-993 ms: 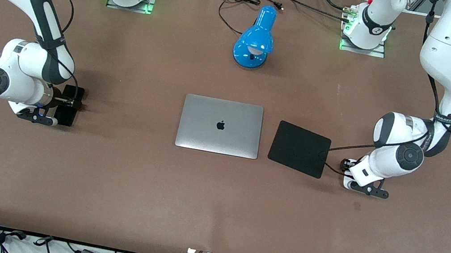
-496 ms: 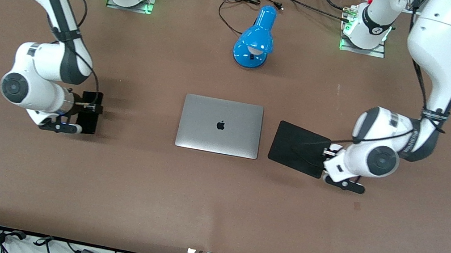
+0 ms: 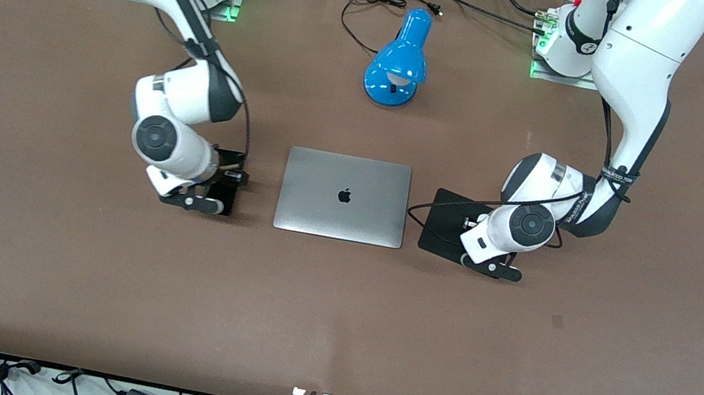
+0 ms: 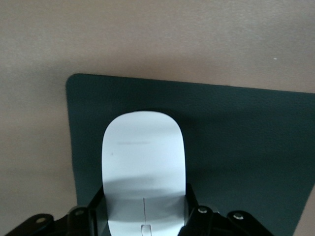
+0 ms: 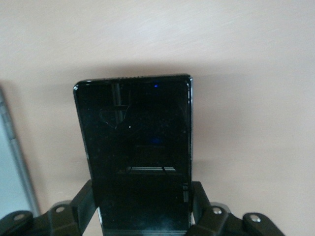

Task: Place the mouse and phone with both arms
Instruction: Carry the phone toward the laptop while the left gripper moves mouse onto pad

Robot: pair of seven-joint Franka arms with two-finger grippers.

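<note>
While each tool [image 4: 142, 216] [image 5: 142, 206] grips—white oval mouse [image 4: 142, 167], glossy black phone [image 5: 135, 147].

The front camera looks down from high across the table [image 3: 330, 335], bases at twelve o'clock. Each wrist camera looks closely down past its fingers: left onto the pad [image 4: 236, 147], which the front view shares [image 3: 443, 222], right onto bare tabletop.

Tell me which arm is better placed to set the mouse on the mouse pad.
Left. The left pincer is shut on the mouse directly over the mouse pad; the right pincer holds the phone beside the laptop.
</note>
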